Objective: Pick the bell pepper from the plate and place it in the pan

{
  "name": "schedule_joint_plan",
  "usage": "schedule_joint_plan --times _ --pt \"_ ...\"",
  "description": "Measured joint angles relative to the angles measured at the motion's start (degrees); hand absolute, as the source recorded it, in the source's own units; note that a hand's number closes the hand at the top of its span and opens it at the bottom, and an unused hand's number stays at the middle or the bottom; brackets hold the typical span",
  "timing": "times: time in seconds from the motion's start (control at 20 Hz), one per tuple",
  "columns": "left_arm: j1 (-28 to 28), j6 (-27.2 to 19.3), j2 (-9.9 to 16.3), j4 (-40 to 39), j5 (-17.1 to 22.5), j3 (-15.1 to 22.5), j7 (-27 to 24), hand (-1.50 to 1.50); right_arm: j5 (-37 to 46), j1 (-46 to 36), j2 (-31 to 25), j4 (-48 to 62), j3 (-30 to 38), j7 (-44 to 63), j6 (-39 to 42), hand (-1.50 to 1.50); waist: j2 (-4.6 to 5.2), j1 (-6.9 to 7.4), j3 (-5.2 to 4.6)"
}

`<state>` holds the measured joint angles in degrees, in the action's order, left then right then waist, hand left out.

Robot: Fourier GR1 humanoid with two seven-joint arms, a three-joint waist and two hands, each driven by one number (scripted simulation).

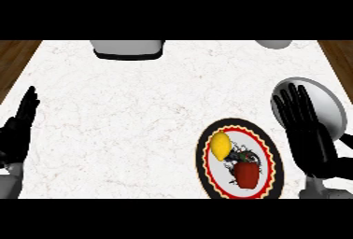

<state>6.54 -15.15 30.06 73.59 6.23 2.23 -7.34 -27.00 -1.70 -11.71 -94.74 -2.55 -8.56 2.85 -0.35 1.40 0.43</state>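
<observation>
A red bell pepper (pixel 247 174) lies on the lower part of a round plate (pixel 270 154) with a black and red patterned rim, low and right of centre on the counter. A yellow lemon (pixel 221 145) rests on the plate's upper left. To the plate's right sits a grey pan (pixel 329 105), half covered by my right hand (pixel 309 133). That hand is open with fingers straight, hovering right of the plate, apart from the pepper. My left hand (pixel 17 130) rests open at the left edge, fingers up.
A white and dark appliance (pixel 128 48) stands at the counter's back edge. A pale rounded object (pixel 274 44) shows at the back right. Wooden floor (pixel 14 51) borders the white marble counter (pixel 124 116) on both sides.
</observation>
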Motion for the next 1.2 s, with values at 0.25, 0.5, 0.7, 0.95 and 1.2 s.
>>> schedule_joint_plan --times 0.25,0.5,0.7,0.95,1.2 --pt "2.7 1.8 -2.4 2.8 2.6 0.1 1.5 0.0 3.4 -0.8 -5.6 4.7 -5.0 0.4 10.3 1.5 0.42 -0.35 -0.25" --pt "4.9 2.3 -7.0 4.7 5.1 1.8 3.7 0.0 16.3 0.9 -12.1 7.5 -7.3 -6.6 11.6 -1.5 0.31 -1.71 -0.28" --pt "5.3 2.4 -7.9 5.9 6.3 1.7 5.7 0.0 25.1 5.9 -16.2 6.5 -3.8 -16.9 5.9 -1.5 0.03 -2.81 -0.32" --pt "6.4 2.0 -8.7 7.5 6.2 2.0 8.0 0.0 27.3 10.6 -25.9 2.6 3.2 -21.4 7.7 -1.5 0.05 -2.78 -0.41" --pt "6.5 2.5 -8.4 8.6 6.3 1.8 9.4 0.0 30.0 11.5 -35.8 -4.7 6.3 -15.0 12.1 -1.5 0.05 -2.34 -0.52"
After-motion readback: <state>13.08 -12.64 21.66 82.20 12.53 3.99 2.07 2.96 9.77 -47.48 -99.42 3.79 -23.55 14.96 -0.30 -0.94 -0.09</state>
